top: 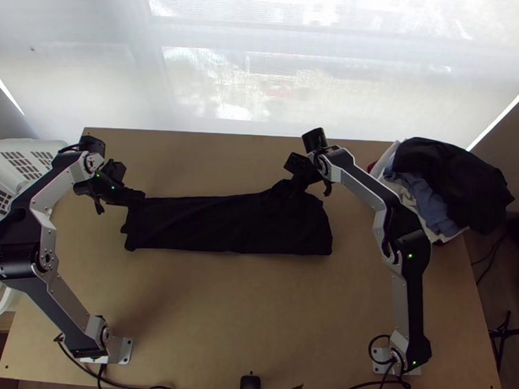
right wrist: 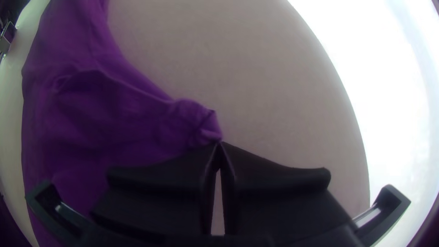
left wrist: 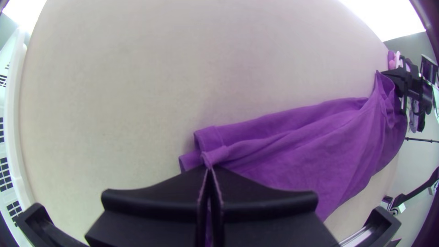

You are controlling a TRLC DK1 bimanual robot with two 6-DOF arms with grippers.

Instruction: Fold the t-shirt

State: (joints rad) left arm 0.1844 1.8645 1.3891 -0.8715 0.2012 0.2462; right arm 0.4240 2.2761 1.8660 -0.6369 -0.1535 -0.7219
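Wooden table (top: 220,317), bright window (top: 333,80) beyond, left hand (top: 142,196) and right hand (top: 294,186) closed on the t-shirt (top: 237,224).

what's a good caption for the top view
Left gripper and right gripper pinch the far edge of a folded shirt, clothes pile at right

The light wooden table (top: 206,316) carries the t-shirt (top: 224,224), folded into a long band from about ten o'clock to two, bunched near one. Farther out at two o'clock lies heaped clothing (top: 453,182); metal base plates (top: 124,350) sit near eight and four.
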